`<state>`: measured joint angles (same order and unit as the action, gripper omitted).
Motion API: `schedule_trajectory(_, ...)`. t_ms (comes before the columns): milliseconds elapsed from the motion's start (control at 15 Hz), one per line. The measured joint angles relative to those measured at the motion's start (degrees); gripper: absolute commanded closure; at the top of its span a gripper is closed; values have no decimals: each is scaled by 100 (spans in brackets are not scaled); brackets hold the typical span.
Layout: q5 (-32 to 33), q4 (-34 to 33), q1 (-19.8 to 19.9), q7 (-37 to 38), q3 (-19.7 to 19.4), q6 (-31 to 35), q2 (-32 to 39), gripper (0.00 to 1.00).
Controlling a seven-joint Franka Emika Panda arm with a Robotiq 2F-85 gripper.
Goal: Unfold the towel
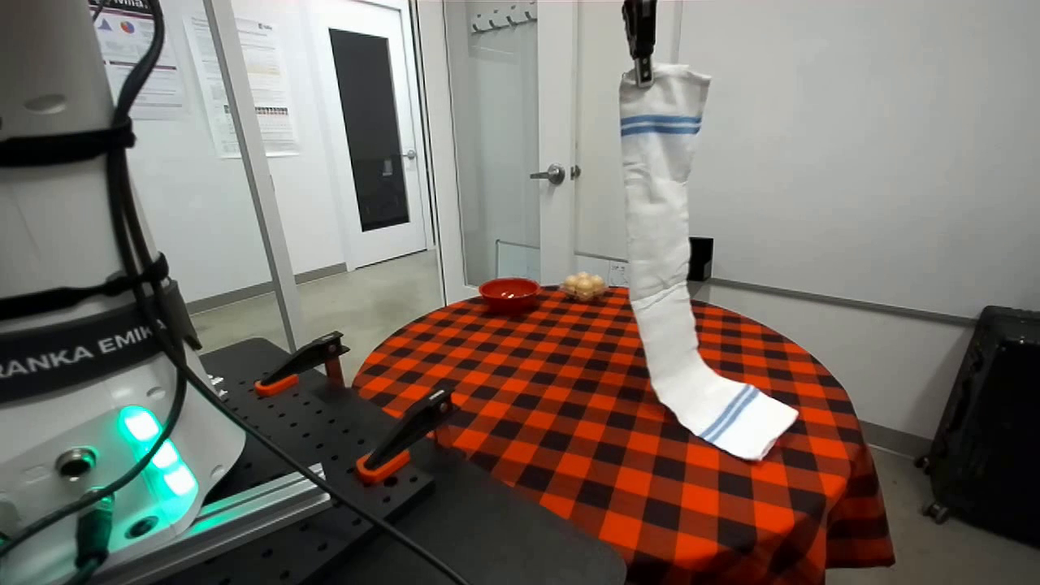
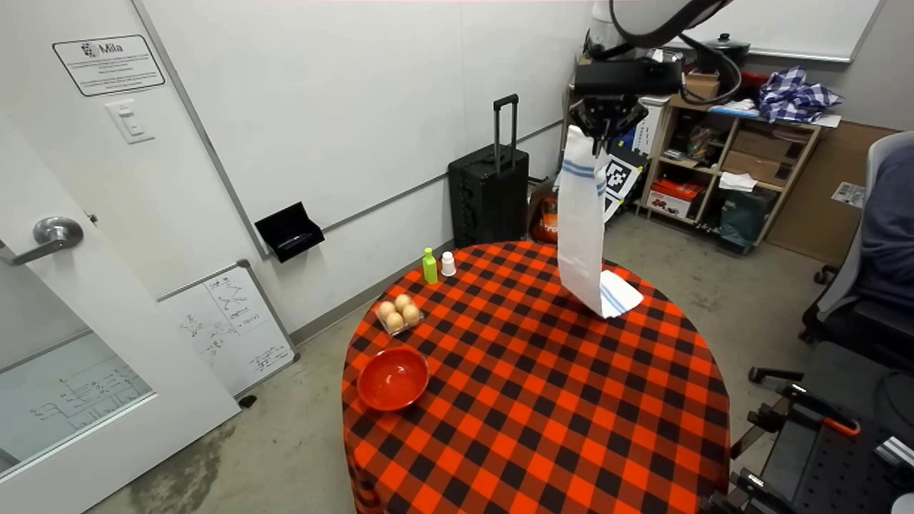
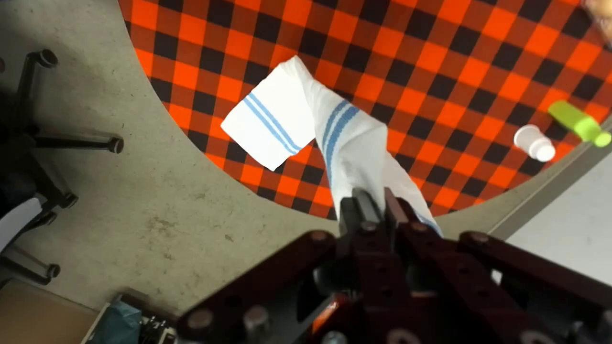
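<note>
The white towel (image 1: 660,219) with blue stripes hangs as a long strip from my gripper (image 1: 643,80). Its lower end bends and lies on the checkered table, with a blue-striped end flat on the cloth. The towel also hangs in an exterior view (image 2: 582,228), below my gripper (image 2: 601,146). In the wrist view the towel (image 3: 356,143) runs up between the fingertips of my gripper (image 3: 380,205), which are shut on its top edge. The striped lower end lies on the table beyond. The part inside the jaws is hidden.
The round table has a red and black checkered cloth (image 2: 543,400). A red bowl (image 2: 393,379), a clear pack of eggs (image 2: 398,314), a green bottle (image 2: 429,267) and a white bottle (image 2: 448,264) stand near its edge. Clamps (image 1: 406,435) sit on the black robot mount.
</note>
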<state>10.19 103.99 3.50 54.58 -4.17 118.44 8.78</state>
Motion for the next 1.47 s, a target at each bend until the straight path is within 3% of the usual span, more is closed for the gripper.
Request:
schedule_trajectory(800,-73,214,-394,-2208,327,69,789,99)
schedule_trajectory(1467,-162,195,-1063,-3283,764,-65,1573,99)
